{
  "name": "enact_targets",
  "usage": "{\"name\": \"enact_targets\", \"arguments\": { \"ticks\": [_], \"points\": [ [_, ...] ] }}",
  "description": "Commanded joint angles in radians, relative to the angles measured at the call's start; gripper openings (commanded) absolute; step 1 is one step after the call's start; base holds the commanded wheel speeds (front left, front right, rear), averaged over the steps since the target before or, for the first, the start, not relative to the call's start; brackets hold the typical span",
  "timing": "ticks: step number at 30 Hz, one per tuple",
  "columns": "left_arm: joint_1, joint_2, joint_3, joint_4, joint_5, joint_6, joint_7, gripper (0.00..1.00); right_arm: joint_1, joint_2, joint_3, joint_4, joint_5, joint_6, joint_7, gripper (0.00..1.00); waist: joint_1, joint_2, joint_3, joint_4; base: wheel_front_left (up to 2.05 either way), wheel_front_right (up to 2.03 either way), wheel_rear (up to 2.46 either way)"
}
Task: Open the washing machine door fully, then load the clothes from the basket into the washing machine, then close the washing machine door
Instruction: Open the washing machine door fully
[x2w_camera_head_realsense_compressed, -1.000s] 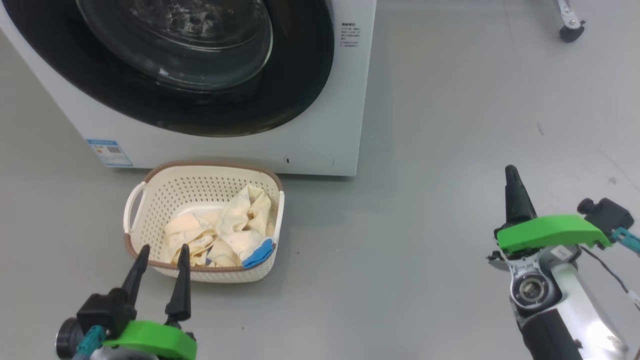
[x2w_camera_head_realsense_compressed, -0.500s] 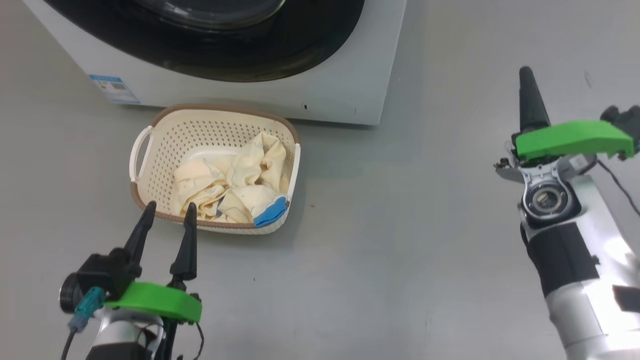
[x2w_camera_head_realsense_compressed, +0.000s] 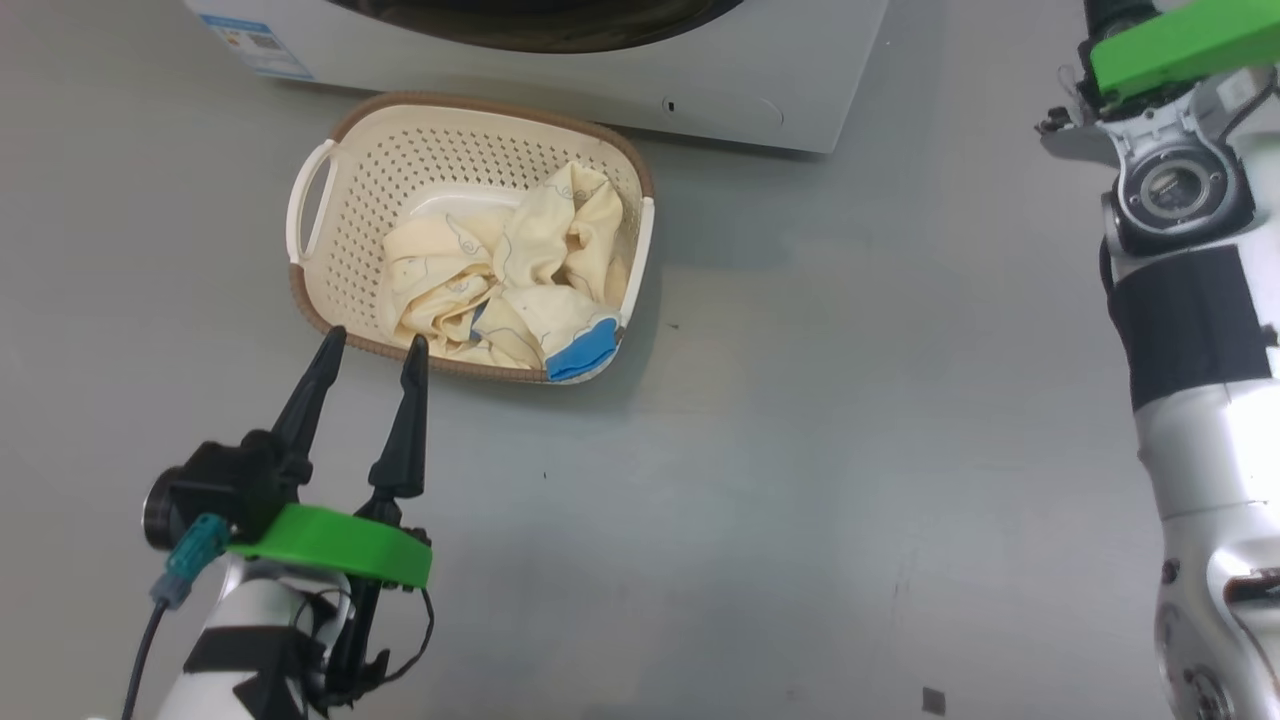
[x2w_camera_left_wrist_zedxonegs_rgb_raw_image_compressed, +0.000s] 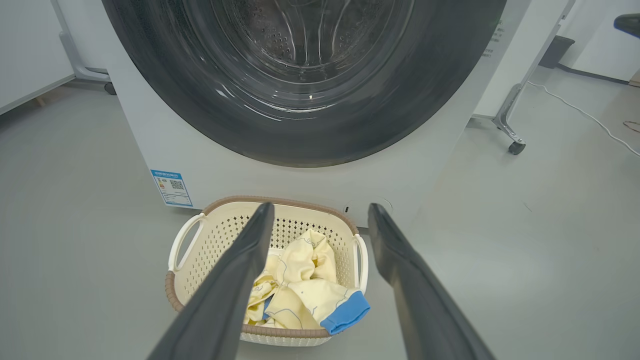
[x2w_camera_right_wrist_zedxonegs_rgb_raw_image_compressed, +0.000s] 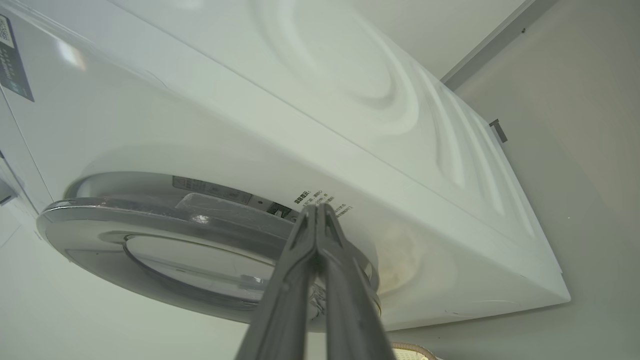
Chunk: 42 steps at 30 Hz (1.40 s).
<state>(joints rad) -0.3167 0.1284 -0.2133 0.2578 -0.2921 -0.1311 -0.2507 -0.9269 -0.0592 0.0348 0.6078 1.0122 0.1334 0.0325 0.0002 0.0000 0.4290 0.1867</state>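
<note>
The washing machine (x2w_camera_left_wrist_zedxonegs_rgb_raw_image_compressed: 150, 145) stands white ahead, and its door (x2w_camera_left_wrist_zedxonegs_rgb_raw_image_compressed: 310, 130), black-framed with a glass bowl, looks shut against the front. On the floor before it sits the basket (x2w_camera_head_realsense_compressed: 345, 165) holding the cream-yellow clothes (x2w_camera_head_realsense_compressed: 500, 275) with a blue trim patch. My left gripper (x2w_camera_head_realsense_compressed: 375, 340) hovers open and empty at the basket's near rim; in the left wrist view the left gripper (x2w_camera_left_wrist_zedxonegs_rgb_raw_image_compressed: 320, 207) frames the basket (x2w_camera_left_wrist_zedxonegs_rgb_raw_image_compressed: 220, 227) and clothes (x2w_camera_left_wrist_zedxonegs_rgb_raw_image_compressed: 300, 285). My right gripper (x2w_camera_right_wrist_zedxonegs_rgb_raw_image_compressed: 317, 210) is shut and empty, tips close to the door's edge (x2w_camera_right_wrist_zedxonegs_rgb_raw_image_compressed: 165, 212) beside small printed text. Contact cannot be judged.
Bare grey floor spreads right of the basket. My right forearm (x2w_camera_head_realsense_compressed: 1190, 330) rises along the right edge of the head view. A wheeled stand leg (x2w_camera_left_wrist_zedxonegs_rgb_raw_image_compressed: 510, 135) and a white cable (x2w_camera_left_wrist_zedxonegs_rgb_raw_image_compressed: 580, 110) lie on the floor to the machine's right.
The head camera has tilted down, so the machine and basket slid up the picture. The right gripper has gone forward toward the machine front. The left gripper stays open by the basket.
</note>
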Motion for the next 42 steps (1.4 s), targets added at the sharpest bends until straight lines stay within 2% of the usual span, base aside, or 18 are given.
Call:
{"name": "enact_targets", "arguments": {
  "ticks": [1, 13, 29, 42],
  "points": [
    [-0.034, 0.029, 0.025, -0.035, -0.008, 0.000, -0.011, 1.00, -0.067, 0.008, 0.011, -0.027, -0.006, -0.003, 0.023, 0.00, -0.0002, 0.0000, 0.018, 0.013, 0.00, 0.00, 0.00],
    [-0.085, 0.030, -0.009, -0.039, -0.020, 0.000, -0.011, 1.00, -0.234, 0.009, 0.043, 0.020, 0.055, -0.003, 0.162, 0.00, -0.0002, 0.0000, 0.068, 0.055, 0.00, 0.00, 0.00],
    [-0.135, -0.004, -0.033, -0.037, -0.042, 0.000, -0.011, 1.00, -0.422, 0.009, 0.017, 0.171, 0.175, -0.003, 0.223, 0.00, -0.0002, 0.0000, 0.118, 0.125, 0.00, 0.00, 0.00],
    [-0.160, -0.016, -0.049, -0.032, -0.055, 0.000, -0.011, 1.00, -0.540, 0.009, 0.064, 0.320, 0.230, -0.003, 0.262, 0.00, -0.0002, 0.0000, 0.142, 0.158, 0.00, 0.00, 0.00]
  ]
}}
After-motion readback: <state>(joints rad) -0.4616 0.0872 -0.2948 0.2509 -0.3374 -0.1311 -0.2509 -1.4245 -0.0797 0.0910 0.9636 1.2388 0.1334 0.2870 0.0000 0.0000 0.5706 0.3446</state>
